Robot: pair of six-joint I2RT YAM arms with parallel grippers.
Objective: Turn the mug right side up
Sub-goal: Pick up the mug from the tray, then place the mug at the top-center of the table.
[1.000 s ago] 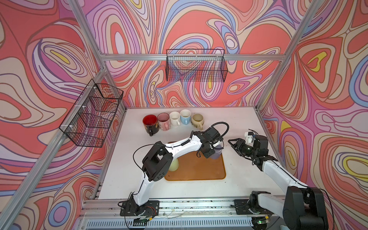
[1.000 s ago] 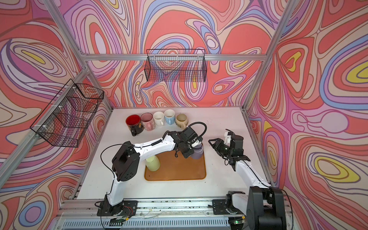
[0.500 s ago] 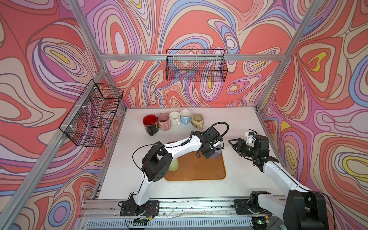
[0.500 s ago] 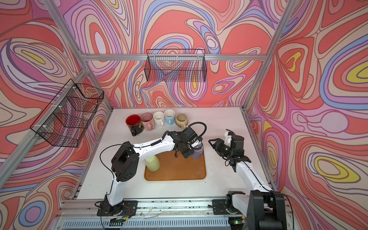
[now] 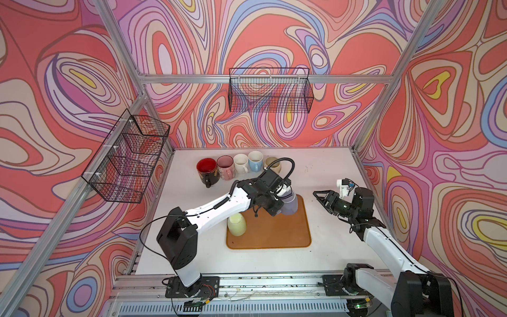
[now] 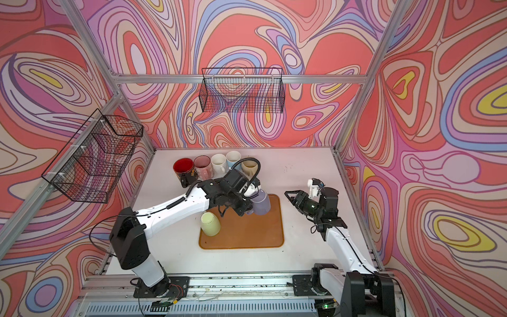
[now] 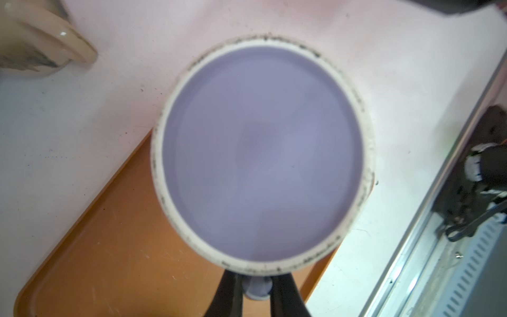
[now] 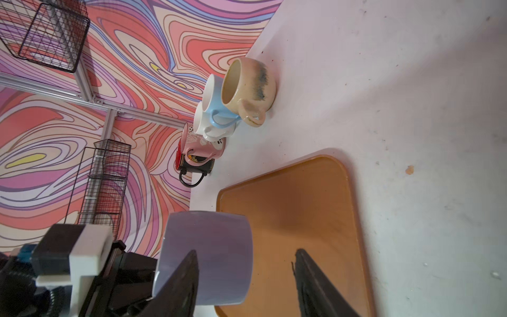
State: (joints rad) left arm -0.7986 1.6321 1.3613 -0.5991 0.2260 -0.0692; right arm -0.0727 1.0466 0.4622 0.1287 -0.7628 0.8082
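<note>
Left gripper (image 7: 257, 285) was clamped on the lavender mug (image 7: 260, 153) by its handle. The mug was upside down (base toward wrist camera) at the far right corner of the orange mat (image 5: 274, 236). Right gripper (image 5: 320, 198) was open, empty, nearby.

Mug (image 5: 291, 204) at mat's (image 5: 274, 233) rear-right corner; 5-mug row (image 5: 241, 163) behind.

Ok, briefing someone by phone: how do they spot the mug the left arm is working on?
Find the orange tray on the white table. At its far right corner is the lavender mug, bottom up. Unlike the pale yellow mug free at the tray's left edge, its handle is pinched in the left gripper.
</note>
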